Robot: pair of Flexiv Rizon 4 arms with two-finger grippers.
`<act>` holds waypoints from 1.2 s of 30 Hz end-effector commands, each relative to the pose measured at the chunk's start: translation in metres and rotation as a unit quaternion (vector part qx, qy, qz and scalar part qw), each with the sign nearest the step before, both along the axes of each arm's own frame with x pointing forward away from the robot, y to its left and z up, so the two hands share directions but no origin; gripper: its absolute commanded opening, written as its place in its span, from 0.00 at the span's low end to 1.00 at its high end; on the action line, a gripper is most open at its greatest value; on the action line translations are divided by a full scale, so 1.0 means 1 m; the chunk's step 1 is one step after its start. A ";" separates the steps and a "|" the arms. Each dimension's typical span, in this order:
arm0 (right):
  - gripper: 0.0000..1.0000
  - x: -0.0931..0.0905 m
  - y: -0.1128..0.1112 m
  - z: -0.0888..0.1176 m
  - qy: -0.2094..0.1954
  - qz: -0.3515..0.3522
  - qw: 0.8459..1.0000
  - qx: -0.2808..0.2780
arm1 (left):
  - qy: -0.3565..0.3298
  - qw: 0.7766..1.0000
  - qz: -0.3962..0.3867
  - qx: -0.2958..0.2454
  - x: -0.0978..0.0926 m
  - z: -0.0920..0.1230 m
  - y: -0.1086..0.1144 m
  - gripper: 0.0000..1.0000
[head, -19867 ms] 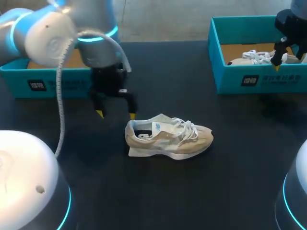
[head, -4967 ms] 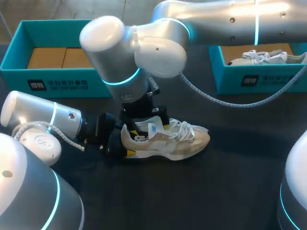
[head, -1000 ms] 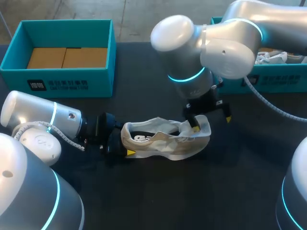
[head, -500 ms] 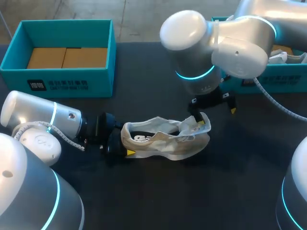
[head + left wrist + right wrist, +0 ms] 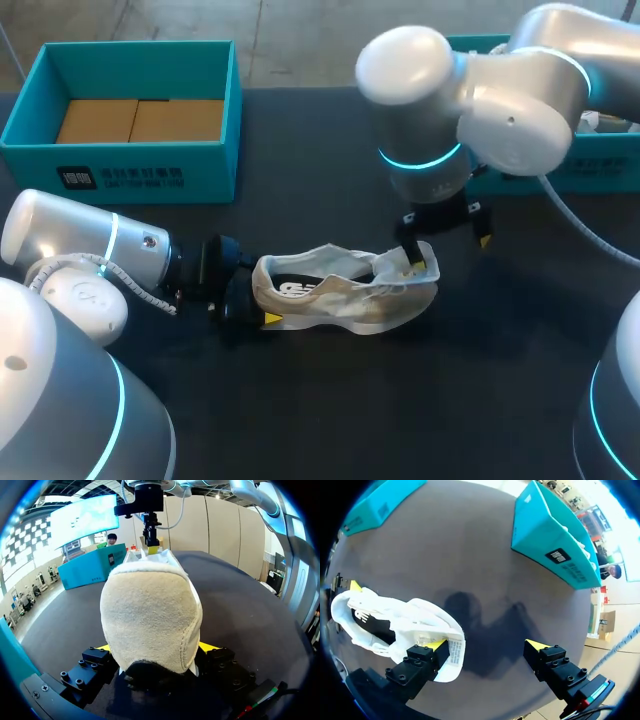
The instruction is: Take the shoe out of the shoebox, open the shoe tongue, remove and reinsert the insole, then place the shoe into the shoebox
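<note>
While the left shoebox [image 5: 130, 110] sits at the far left of the tabletop [image 5: 330, 410] with only its cardboard floor showing, the left gripper [image 5: 258, 300] has not budged. It stays clamped on the heel of the shoe [image 5: 340, 300], a yellow tip pressed against either side, just as it was a few seconds back. The shoe itself lies on its sole in the middle of the tabletop, out of both boxes and in the same spot. What has changed is up front. The tongue [image 5: 428, 266], which stood upright over the laces five seconds ago, is now folded forward over the toe, leaving the mouth of the shoe wide open. A dark insole [image 5: 300, 288] appears to be still lying inside. Over the last half second the right arm has drifted a little down and to the right. The right gripper [image 5: 448, 250] hangs just above the toe with its fingers spread wide, one tip resting against the tongue's flap and the other well clear over bare tabletop, so it grips nothing. That looks to me like the tongue step still going on and the insole to follow. The right shoebox [image 5: 600, 170] waits behind the arm at the far right.
</note>
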State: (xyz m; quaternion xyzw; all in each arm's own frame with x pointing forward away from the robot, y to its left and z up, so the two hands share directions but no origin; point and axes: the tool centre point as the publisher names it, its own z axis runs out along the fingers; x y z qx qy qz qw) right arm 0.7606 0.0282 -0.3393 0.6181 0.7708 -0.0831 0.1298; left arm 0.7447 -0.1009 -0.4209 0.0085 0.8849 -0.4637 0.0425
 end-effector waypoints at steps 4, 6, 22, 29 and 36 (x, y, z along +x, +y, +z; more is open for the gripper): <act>1.00 0.002 -0.012 0.008 -0.033 0.071 0.997 0.026 | 0.000 1.000 0.000 0.002 -0.001 -0.001 0.002 0.00; 1.00 0.004 -0.012 0.016 -0.044 0.107 0.993 0.034 | 0.000 1.000 0.000 0.002 -0.001 -0.001 0.002 0.00; 1.00 0.034 0.028 0.055 -0.052 0.539 0.836 0.089 | 0.000 1.000 0.000 0.002 -0.001 -0.001 0.002 0.00; 0.84 0.045 0.043 0.061 -0.051 0.584 0.806 0.081 | 0.000 1.000 0.000 0.002 -0.001 -0.001 0.002 0.00; 0.00 0.047 0.062 0.068 -0.050 0.604 0.792 0.073 | 0.000 1.000 0.000 0.002 -0.001 -0.001 0.002 0.00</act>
